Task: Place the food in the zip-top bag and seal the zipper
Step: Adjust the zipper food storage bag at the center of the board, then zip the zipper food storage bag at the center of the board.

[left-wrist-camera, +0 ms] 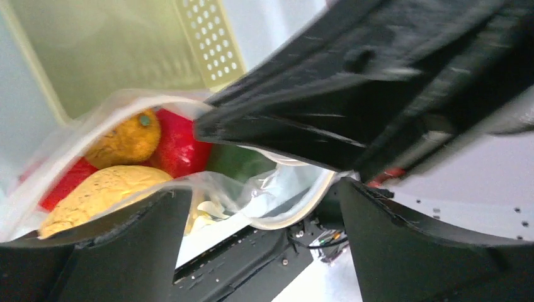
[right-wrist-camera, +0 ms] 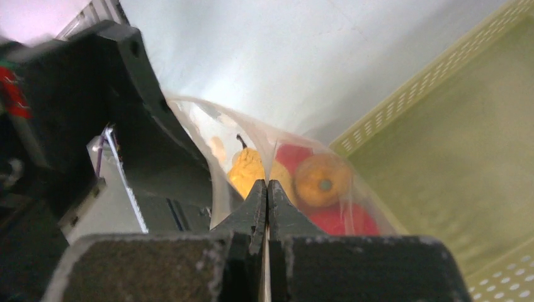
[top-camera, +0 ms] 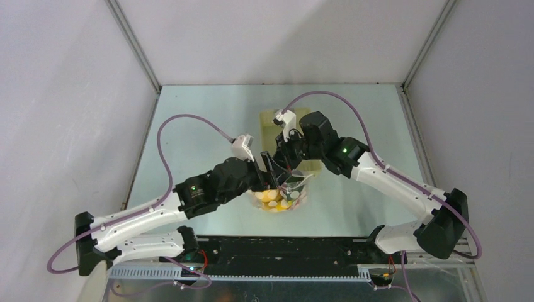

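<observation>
Clear plastic zip-top bag (top-camera: 291, 196) sits near the middle of the pale table (top-camera: 208, 126), just in front of the pale yellow perforated basket (top-camera: 269, 126). Its mouth is open, and yellow, orange, red and green toy food (left-wrist-camera: 126, 139) lies inside. Your right gripper (right-wrist-camera: 267, 185) is pinched tight on the bag's rim. Your left gripper (left-wrist-camera: 264, 189) stands wide, with the rim passing between its fingers.

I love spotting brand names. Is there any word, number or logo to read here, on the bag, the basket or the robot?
No text can be read in any view.
zip-top bag: clear plastic, no lettering visible.
basket: only rows of holes, no lettering visible.
left arm and right arm: white and black shells, a green light on each, no lettering legible at this size.
</observation>
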You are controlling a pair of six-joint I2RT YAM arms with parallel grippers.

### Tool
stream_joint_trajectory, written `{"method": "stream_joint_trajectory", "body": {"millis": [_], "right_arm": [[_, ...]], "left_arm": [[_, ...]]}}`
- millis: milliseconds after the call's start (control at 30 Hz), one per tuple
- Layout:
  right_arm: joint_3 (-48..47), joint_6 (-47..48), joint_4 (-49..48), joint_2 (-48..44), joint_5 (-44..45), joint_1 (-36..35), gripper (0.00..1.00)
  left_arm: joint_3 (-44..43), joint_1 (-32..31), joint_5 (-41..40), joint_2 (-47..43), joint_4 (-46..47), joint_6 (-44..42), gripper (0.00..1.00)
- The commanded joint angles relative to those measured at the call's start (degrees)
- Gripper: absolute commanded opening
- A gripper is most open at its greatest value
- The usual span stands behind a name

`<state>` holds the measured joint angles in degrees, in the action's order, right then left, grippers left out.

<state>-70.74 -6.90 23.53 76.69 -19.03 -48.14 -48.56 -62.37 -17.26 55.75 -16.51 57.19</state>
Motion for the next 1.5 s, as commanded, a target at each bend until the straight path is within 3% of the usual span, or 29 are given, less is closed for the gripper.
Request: {"method": "stream_joint_trajectory", "body": {"millis": [0, 233, 400, 533, 633, 767, 933, 1300, 1467], "right_arm": [[-0.9, 2.8, 1.5, 1.0, -5.9, 1.5, 0.0], [0.7, 9.4, 3.0, -0.5, -8.7, 2.2, 0.0], [0.8, 11.1, 3.6, -0.2, -11.0, 2.5, 0.0], [0.8, 12.5, 4.2, 0.1, -12.0, 2.8, 0.0], [0.8, 13.0, 4.4, 0.3, -12.4, 3.7, 0.0], [0.8, 13.7, 4.8, 0.6, -13.1, 5.0, 0.0], [0.8, 15.0, 5.4, 1.1, -14.6, 6.1, 0.0], [-0.1, 15.7, 6.9, 2.8, -17.1, 8.4, 0.0], [-0.5, 16.0, 7.9, 3.4, -17.3, 9.5, 0.0]], "left_arm": [[-5.7, -2.4, 2.0, -2.6, 0.0, -13.9, 0.98], [-6.3, -3.1, -1.3, -10.8, -11.8, -24.3, 1.0], [-4.4, -3.0, -11.3, -16.7, -14.3, -28.2, 1.0], [-2.1, -2.7, -13.1, -18.2, -13.0, -32.1, 1.0], [1.9, 0.2, -5.2, -20.6, -7.4, -36.5, 1.0], [7.7, 14.1, 11.0, -22.0, -0.7, -37.4, 1.0], [16.9, 19.8, 26.7, -27.3, 9.5, -42.0, 1.0], [25.5, 24.8, 37.3, -27.8, 20.5, -44.3, 1.0], [26.7, 31.0, 45.5, -26.7, 24.7, -42.1, 1.0]]}}
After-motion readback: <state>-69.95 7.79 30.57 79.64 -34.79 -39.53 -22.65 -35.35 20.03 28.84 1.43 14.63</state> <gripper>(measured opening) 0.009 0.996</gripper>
